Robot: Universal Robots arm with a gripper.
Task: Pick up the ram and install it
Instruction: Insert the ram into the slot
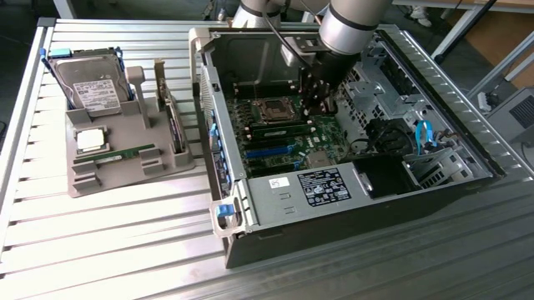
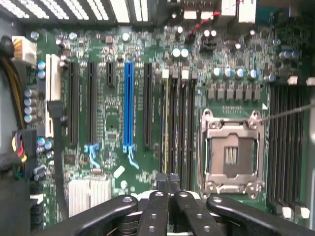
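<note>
**Wrist view: end effector shut above the seated ram**

Wrist view shows the end effector (image 2: 168, 183) with its fingers together and nothing between them. The ram (image 2: 166, 123) stands on edge in a motherboard slot (image 2: 178, 123) beside the processor socket (image 2: 231, 152), probably so that the closed tips can press it down. Its near end is hidden behind the fingers, so I cannot tell if they touch.

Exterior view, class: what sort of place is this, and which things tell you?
Probably a workshop or lab bench for computer assembly. An open black desktop computer case lies on a ribbed metal table, a grey moulded tray holds a silver hard drive and a green memory stick.
</note>
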